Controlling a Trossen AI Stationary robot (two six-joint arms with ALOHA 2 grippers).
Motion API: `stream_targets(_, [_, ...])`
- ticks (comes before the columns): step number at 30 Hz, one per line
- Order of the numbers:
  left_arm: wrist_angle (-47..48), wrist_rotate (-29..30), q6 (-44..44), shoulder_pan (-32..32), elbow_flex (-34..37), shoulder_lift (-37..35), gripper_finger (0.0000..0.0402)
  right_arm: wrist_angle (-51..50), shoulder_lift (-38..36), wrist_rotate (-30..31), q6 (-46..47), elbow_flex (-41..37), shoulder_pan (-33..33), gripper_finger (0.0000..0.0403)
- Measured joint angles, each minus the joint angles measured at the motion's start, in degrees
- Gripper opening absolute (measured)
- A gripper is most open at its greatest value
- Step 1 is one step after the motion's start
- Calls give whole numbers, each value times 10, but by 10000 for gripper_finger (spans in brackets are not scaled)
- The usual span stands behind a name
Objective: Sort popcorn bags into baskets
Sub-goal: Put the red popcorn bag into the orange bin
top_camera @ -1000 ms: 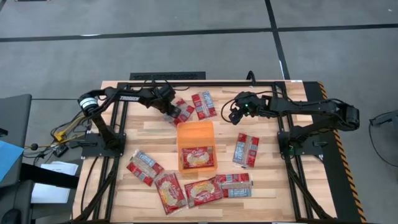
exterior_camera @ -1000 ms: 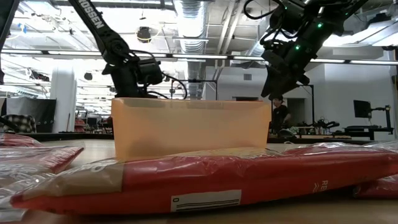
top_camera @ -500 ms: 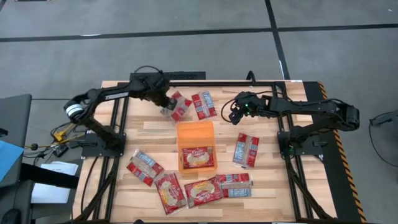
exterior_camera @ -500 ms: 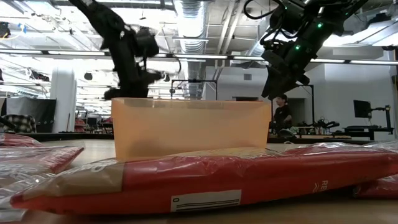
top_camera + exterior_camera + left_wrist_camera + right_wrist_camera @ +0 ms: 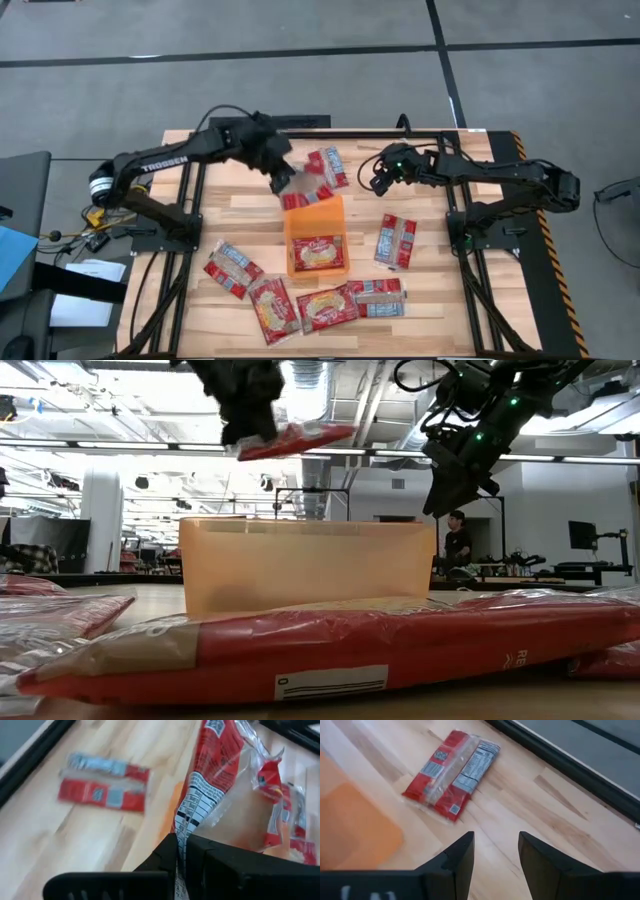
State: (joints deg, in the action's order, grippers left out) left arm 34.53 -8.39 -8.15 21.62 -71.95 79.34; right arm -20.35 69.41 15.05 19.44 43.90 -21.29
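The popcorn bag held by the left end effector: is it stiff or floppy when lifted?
The popcorn bag sticks out almost flat from the left end effector above the basket, so probably semi-stiff. Its clear wrap crinkles, so likely slippery. It seems light: an edge pinch holds it.

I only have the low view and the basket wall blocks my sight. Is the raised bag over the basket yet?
Observer: From above, the left claw holds the bag over the far edge of the orange basket.
Operator: Is the grip firm?
Observer: The left wrist view shows both fingers pinching the bag's edge.
Operator: Anything in the basket?
Observer: One bag lies in it.
Operator: And the right claw?
Observer: It hovers open over bare wood, right of the basket.
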Motion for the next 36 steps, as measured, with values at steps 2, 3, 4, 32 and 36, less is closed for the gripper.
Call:
stream_targets(2, [-14, 47, 2, -36, -3, 11, 0, -4, 1, 0, 0, 0, -6, 180])
stream_targets(3, [-12, 69, 3, -48, -3, 17, 0, -3, 1, 0, 0, 0, -8, 180])
stream_targets(4, [-6, 89, 3, -58, -3, 26, 0, -2, 1, -1, 0, 0, -11, 180])
stream_targets(32, [-28, 106, 38, -102, -3, 221, 49, -16, 1, -2, -16, 0, -13, 191])
stream_targets(36, [-28, 108, 33, -103, -3, 218, 116, -16, 1, -4, -20, 0, -13, 199])
